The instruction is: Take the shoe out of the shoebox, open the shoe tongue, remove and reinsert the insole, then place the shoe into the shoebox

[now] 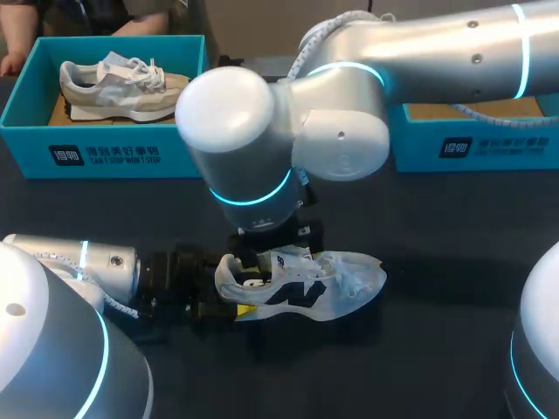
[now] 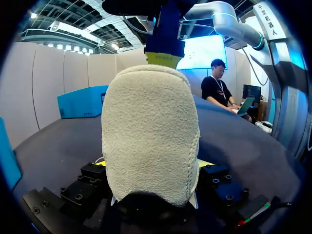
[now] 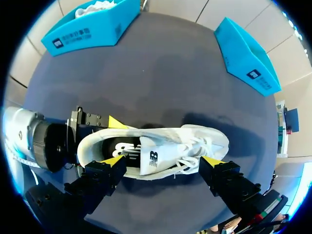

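A white shoe (image 1: 301,286) with a dark side logo lies on the dark table, toe to the right. My left gripper (image 1: 238,286) comes in low from the left, shut on the heel (image 2: 148,141), a yellow tip on each side. My right gripper (image 3: 163,161) hangs open just above the shoe (image 3: 156,151), with one fingertip (image 3: 114,160) by the heel opening and the other by the laces. In the head view the right gripper (image 1: 275,244) is mostly hidden under its wrist. A dark insole (image 3: 122,146) shows inside the shoe.
A teal shoebox (image 1: 105,153) at the back left holds a beige shoe (image 1: 122,83). A person's hand (image 1: 10,61) rests at its far left corner. A second teal box (image 1: 476,140) stands at the back right. Bare table lies in front of the shoe.
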You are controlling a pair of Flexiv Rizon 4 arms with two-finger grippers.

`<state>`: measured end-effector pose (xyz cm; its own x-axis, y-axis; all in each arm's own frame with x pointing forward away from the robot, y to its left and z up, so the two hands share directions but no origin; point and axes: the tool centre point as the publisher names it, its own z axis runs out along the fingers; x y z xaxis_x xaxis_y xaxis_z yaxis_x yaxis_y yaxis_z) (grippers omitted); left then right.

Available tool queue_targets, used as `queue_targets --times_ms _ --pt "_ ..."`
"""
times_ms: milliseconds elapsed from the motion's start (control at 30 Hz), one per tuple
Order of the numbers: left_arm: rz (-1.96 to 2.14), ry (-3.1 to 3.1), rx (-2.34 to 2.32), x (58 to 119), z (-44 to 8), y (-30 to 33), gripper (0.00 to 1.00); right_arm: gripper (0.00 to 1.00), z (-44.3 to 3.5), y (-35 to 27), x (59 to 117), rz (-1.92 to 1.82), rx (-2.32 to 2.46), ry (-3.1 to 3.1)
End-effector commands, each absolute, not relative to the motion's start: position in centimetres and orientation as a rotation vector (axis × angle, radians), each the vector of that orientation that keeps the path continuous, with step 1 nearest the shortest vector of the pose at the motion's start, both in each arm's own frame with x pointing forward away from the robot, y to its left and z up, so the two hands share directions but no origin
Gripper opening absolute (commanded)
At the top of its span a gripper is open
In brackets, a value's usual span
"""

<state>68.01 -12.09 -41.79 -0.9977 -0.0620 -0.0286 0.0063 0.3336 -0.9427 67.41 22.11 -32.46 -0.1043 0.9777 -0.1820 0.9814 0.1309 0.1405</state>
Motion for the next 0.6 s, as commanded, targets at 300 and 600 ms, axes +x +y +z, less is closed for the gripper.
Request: queue_targets --times_ms 300,600 --pt "-1.775 2.522 -0.051 68.2 -42.1 -12.0 0.0 1.0 -35.5 22.9 67.3 -0.254 2.082 1.733" --pt "-1.775 2.522 -0.051 68.2 -42.1 -12.0 0.0 1.0 -35.7 21.2 67.1 -0.341 2.103 1.671"
